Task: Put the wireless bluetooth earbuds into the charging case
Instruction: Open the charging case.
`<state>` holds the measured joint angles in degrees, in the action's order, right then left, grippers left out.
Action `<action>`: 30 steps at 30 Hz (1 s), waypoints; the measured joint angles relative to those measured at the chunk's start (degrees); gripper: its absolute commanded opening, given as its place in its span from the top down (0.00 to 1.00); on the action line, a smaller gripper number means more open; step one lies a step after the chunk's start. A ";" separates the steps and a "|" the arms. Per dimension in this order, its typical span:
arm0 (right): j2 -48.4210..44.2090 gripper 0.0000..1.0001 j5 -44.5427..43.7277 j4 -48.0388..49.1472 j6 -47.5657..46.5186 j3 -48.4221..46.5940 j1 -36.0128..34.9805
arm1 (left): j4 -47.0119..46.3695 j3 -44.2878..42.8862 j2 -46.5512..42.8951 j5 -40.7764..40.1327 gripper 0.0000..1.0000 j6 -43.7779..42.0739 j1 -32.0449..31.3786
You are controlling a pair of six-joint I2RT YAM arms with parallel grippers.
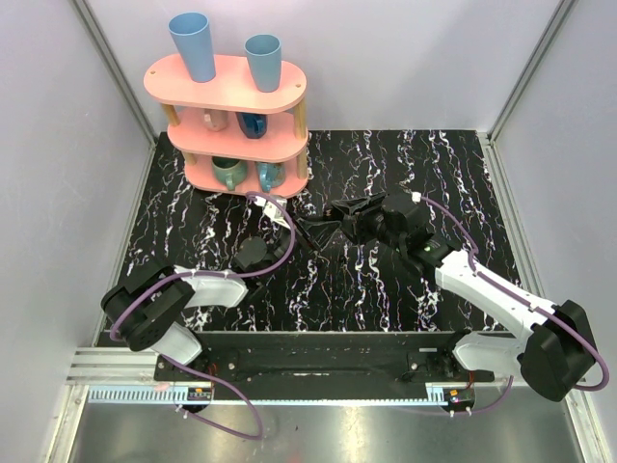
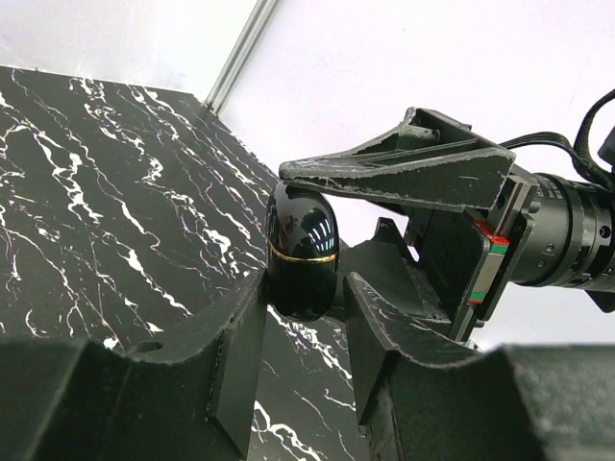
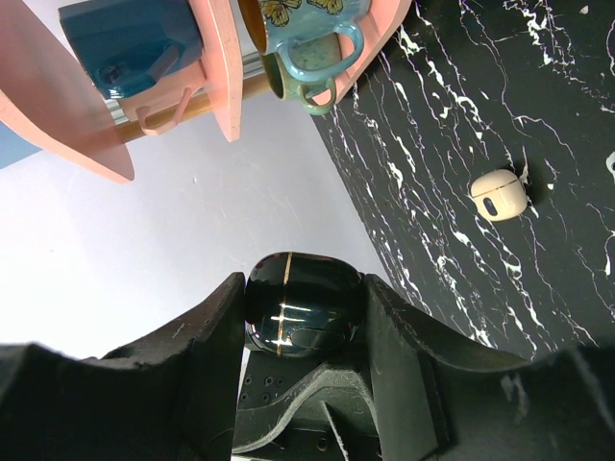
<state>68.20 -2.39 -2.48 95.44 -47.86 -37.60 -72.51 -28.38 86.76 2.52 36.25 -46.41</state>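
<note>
Marble [image 1: 386,289]: L+R hands [image 2: 303,312] [image 3: 306,327] snug on case [image 2: 300,240]

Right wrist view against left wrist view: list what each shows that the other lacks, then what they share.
Right wrist only: a cream earbud lying loose on the table, and the pink shelf with mugs.

Left wrist only: the right jaws seen from the side, one of them resting on top of the case, and a metal corner post.

Both: the closed black case with its gold seam, off the table and sitting between that camera's own jaws (left jaws in one view, right jaws in the other), plus the black marbled table and pale wall.
</note>
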 measured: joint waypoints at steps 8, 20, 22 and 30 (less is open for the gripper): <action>0.02 0.85 0.11 0.39 0.15 0.09 0.00 | 0.00 -0.50 0.00 -0.13 0.55 0.02 -0.04; 0.00 0.85 0.09 0.98 0.48 0.31 0.00 | 0.26 -0.52 0.00 -0.85 0.67 0.04 0.13; 0.02 0.85 0.07 1.03 0.55 0.33 0.00 | 0.35 -0.52 0.00 -1.07 0.67 0.04 0.17; 0.02 0.85 0.11 0.96 0.61 0.74 -0.02 | -0.07 -0.52 0.00 -1.33 0.46 0.39 0.09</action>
<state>68.23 -2.28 -1.52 96.05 -47.11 -37.63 -72.58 -28.91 86.76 1.19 36.64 -46.33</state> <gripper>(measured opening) 0.535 0.453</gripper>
